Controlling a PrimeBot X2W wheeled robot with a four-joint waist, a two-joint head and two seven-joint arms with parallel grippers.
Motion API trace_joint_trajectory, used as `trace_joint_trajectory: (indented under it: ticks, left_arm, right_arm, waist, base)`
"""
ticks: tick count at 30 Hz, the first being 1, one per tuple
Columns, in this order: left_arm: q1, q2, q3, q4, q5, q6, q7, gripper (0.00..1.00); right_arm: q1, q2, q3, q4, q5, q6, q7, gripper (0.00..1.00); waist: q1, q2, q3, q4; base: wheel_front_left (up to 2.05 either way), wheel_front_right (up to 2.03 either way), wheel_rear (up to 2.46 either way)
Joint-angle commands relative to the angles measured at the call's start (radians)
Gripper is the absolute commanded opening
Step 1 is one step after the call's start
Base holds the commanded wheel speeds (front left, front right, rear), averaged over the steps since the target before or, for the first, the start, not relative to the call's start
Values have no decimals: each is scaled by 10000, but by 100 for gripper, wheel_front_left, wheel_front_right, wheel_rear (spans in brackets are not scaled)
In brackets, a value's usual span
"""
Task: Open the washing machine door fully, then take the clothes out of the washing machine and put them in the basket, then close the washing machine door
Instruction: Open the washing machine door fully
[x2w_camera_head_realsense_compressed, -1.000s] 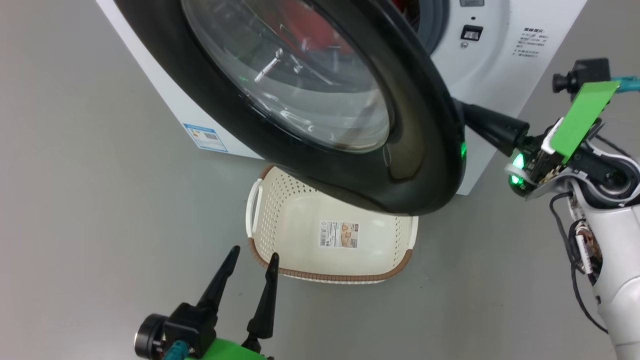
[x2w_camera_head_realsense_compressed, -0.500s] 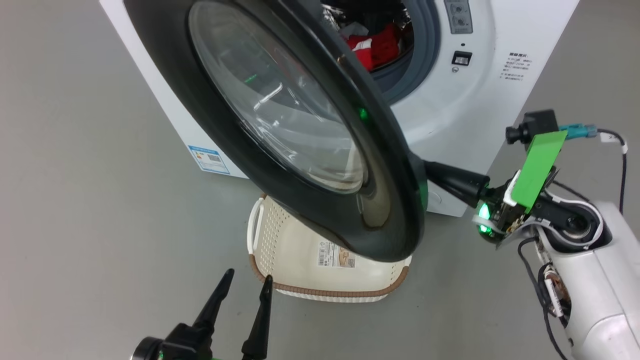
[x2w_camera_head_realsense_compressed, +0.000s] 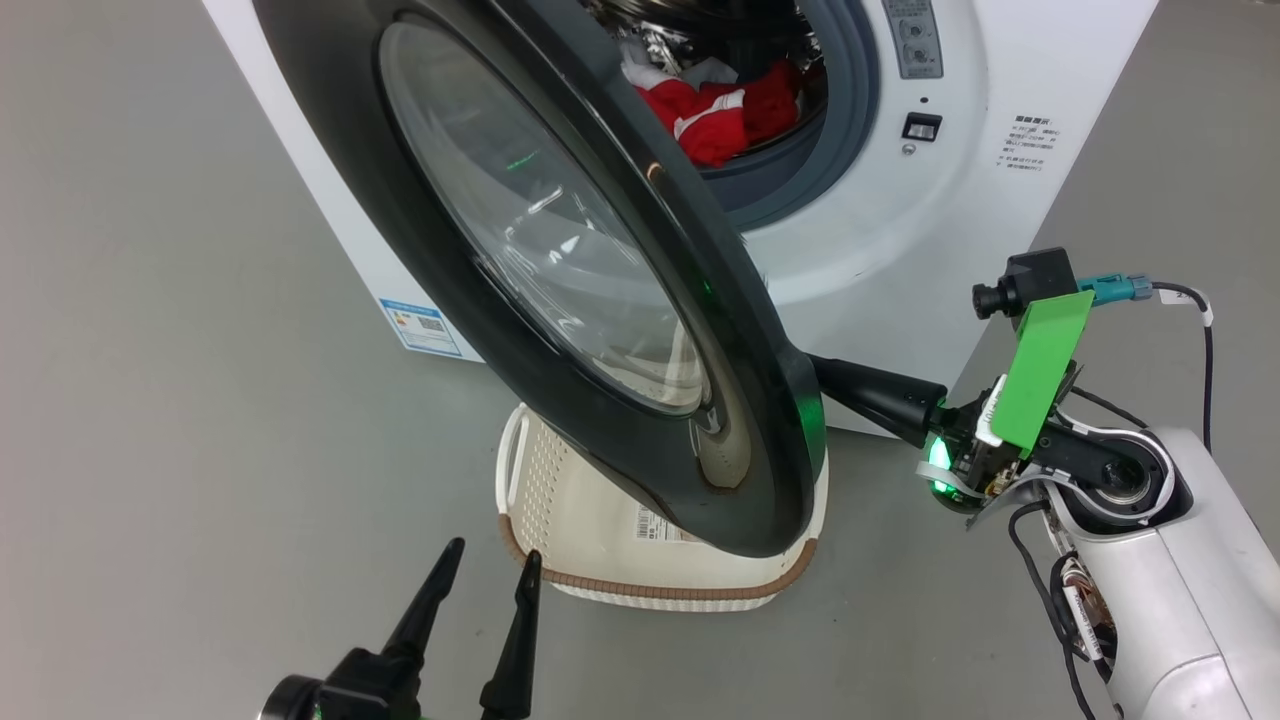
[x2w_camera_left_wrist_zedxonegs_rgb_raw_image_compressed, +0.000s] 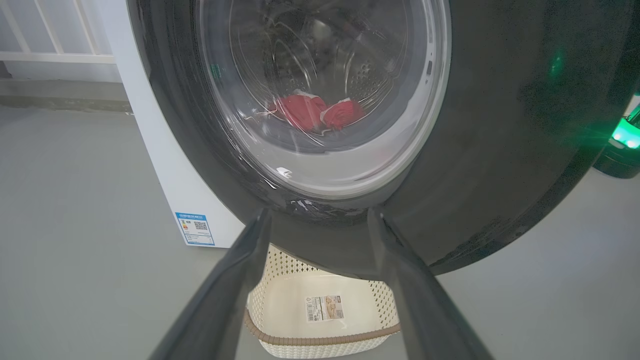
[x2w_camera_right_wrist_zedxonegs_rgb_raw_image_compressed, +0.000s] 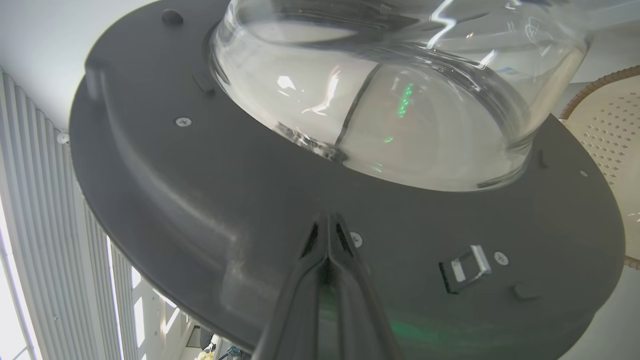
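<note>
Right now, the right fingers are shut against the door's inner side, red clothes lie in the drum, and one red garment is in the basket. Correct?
Not quite. The basket holds no garment; the left wrist view shows just a sticker on its bottom. The rest is right.

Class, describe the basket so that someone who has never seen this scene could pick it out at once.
Start at the big white washing machine, whose round black-rimmed door stands swung open. On the grey floor below the door's lower edge sits the basket: cream perforated plastic with a brown woven-look rim and a sticker inside, the one small pale container there.
</note>
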Motion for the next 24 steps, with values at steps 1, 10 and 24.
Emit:
trace_joint_trajectory:
  ticks: [1, 10, 24]
  left_arm:
    - [-2, 74, 344, -283, 47, -77, -122, 100]
    - [-43, 74, 412, -259, 10, -112, -122, 100]
    - [-38, 74, 783, -117, 103, -329, -122, 100]
  right_arm:
    - [87, 121, 155, -252, -75, 4, -46, 0]
    - [87, 29, -213, -51, -413, 4, -708, 47]
    - [1020, -218, -516, 252, -779, 4, -1716, 100]
  waist:
    - [0, 0, 11, -3]
    - [0, 0, 23, -128]
    - [0, 0, -109, -626]
  base:
    - [0, 0, 0]
    - [0, 0, 0]
    - [0, 0, 0]
